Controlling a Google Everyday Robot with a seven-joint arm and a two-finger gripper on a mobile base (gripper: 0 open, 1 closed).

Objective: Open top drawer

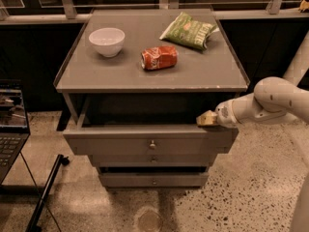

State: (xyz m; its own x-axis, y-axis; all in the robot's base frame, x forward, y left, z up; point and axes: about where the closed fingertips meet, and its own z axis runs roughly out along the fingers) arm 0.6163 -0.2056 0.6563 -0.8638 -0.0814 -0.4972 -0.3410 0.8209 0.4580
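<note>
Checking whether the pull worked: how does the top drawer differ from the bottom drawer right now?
The top drawer is pulled out, with a dark gap behind its front; the bottom drawer sits further back. The top drawer's front is wider and taller than the bottom drawer's. The gripper is at the top drawer's upper right edge, away from the bottom drawer. Both have plain grey fronts.

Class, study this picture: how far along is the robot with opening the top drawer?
Done: the top drawer stands partly pulled out, its inside showing. In hand: the gripper sits at its right top edge. Left: perhaps pulling further, then letting go.
</note>
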